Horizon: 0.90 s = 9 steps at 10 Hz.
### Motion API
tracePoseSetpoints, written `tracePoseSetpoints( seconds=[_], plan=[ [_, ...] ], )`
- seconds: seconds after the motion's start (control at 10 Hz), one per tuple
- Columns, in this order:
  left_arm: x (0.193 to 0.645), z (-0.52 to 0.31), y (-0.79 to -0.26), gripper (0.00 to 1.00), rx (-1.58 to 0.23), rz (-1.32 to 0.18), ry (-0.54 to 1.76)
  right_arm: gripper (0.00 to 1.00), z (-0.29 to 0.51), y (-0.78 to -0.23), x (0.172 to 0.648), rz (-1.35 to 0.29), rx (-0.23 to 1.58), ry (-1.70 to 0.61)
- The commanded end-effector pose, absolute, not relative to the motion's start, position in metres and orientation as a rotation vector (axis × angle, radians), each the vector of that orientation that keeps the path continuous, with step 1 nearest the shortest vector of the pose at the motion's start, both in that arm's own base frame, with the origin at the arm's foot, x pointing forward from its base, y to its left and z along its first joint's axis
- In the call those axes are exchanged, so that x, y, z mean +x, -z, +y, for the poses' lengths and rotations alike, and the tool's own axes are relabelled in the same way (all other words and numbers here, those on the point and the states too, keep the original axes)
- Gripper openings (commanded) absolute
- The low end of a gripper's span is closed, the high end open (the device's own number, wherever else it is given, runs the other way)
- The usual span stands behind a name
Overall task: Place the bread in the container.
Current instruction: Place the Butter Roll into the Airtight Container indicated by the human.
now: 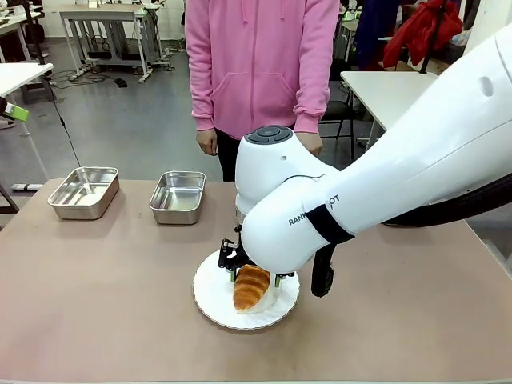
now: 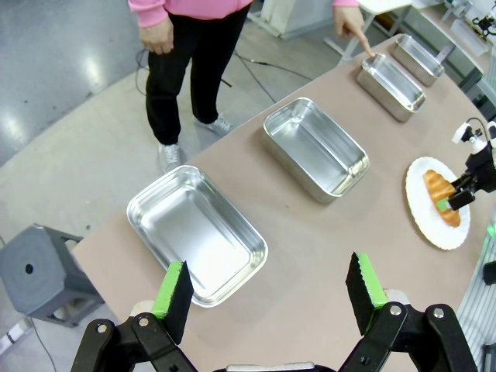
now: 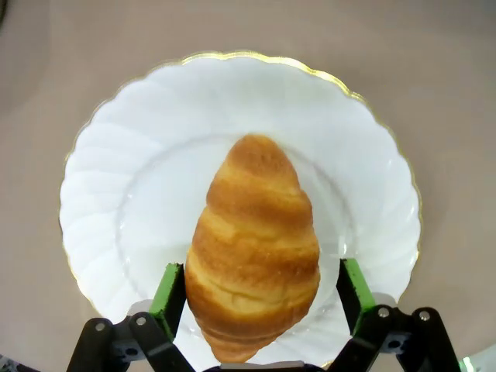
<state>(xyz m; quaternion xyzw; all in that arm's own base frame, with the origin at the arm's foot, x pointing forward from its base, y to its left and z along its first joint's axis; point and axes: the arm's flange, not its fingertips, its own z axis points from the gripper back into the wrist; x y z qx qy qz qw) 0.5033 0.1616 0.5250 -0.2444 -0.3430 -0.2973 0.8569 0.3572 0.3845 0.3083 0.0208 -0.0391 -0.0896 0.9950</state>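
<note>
The right end effector stands open and empty astride the bread, which lies on the white plate, so close gently on its broad middle, firm enough to lift, never crushing the crust.

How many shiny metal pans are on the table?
4 steel pans in a row along the person's side: the first pan nearest the left gripper, the second pan beside it, the third pan by the person's pointing finger, the fourth pan beyond.
</note>
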Motion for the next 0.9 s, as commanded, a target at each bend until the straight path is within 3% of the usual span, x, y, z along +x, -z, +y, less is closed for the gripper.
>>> tracePoseSetpoints(
  seconds=[0.0,0.1,0.2,0.3,0.4,0.5,0.8],
  plan=[
    [0.503,0.161,-0.527,1.00,-0.516,-0.721,0.619,0.80,0.391,-0.302,0.360,-0.149,0.060,0.214],
    [0.503,0.161,-0.527,1.00,-0.516,-0.721,0.619,0.80,0.390,-0.300,0.362,-0.153,0.079,0.209],
    [0.503,0.161,-0.527,1.00,-0.516,-0.721,0.619,0.60,0.390,-0.298,0.365,-0.149,0.093,0.214],
    [0.503,0.161,-0.527,1.00,-0.516,-0.721,0.619,0.75,0.390,-0.296,0.366,-0.136,0.100,0.217],
    [0.503,0.161,-0.527,1.00,-0.516,-0.721,0.619,0.40,0.389,-0.294,0.366,-0.126,0.098,0.223],
    [0.503,0.161,-0.527,1.00,-0.516,-0.721,0.619,0.56,0.388,-0.292,0.369,-0.102,0.057,0.232],
    [0.503,0.161,-0.527,1.00,-0.516,-0.721,0.619,0.56,0.384,-0.304,0.366,-0.113,0.089,0.190]
  ],
)
